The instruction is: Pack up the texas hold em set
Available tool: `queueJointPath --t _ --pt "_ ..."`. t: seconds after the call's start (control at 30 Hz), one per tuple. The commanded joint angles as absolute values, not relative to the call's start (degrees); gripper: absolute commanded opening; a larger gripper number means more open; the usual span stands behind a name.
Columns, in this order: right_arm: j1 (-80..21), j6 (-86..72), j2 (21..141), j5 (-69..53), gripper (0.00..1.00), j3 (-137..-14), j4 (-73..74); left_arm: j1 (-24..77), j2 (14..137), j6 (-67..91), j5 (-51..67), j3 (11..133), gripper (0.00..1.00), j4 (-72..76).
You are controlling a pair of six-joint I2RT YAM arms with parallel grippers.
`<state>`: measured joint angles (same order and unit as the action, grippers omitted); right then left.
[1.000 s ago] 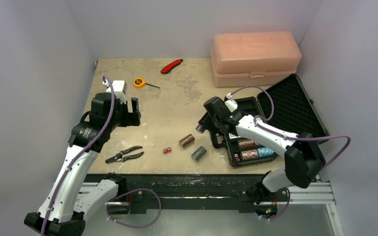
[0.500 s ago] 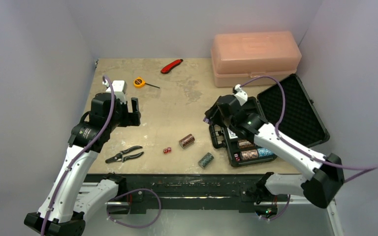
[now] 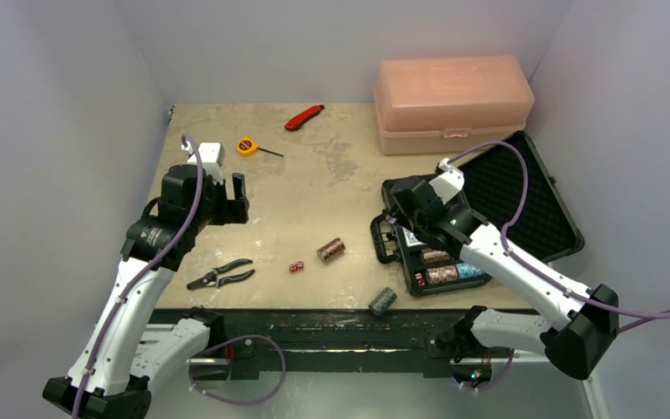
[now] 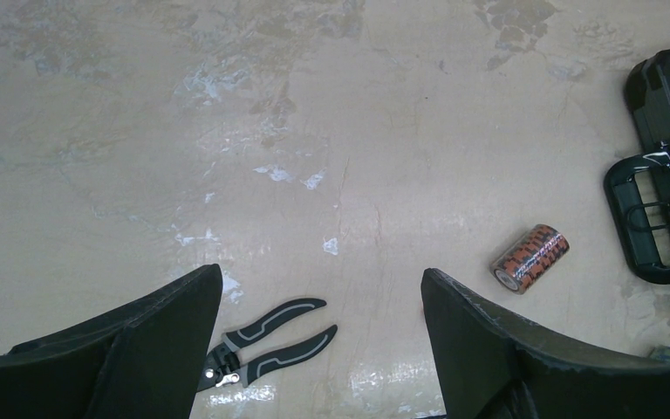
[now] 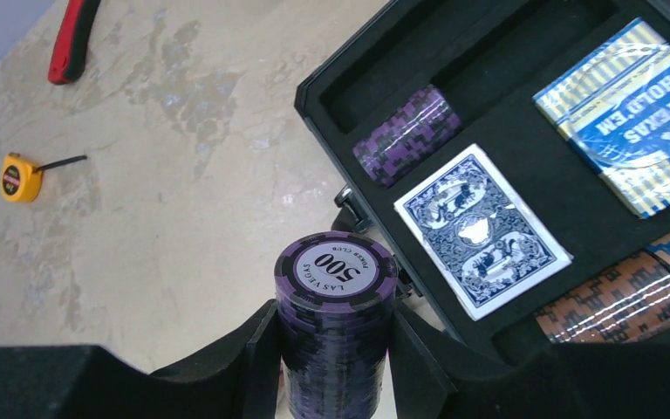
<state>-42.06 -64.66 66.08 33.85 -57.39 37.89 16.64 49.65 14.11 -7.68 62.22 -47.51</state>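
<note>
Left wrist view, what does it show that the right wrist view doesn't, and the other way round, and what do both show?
Only the left wrist view: pliers and a loose orange roll lying on the table. Only the right wrist view: a purple roll clamped in the right end effector, a deck in the foam, a tape measure and a red knife. Both show the table and part of the black case.
</note>
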Motion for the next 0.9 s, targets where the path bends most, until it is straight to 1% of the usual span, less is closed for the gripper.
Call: queueJointPath --t 0.0,0.5,0.87 --pt "-41.9 -68.2 65.1 40.5 0.00 -62.3 40.2 16.9 49.7 14.2 -8.3 62.4 0.84 -46.1" --pt "-34.9 -79.5 68.7 42.7 0.00 -65.0 52.8 16.9 49.5 14.2 -8.0 62.4 0.84 -46.1" --pt "-27.9 -80.5 72.2 40.7 0.00 -67.5 53.0 16.9 49.6 14.2 -8.0 62.4 0.84 -46.1"
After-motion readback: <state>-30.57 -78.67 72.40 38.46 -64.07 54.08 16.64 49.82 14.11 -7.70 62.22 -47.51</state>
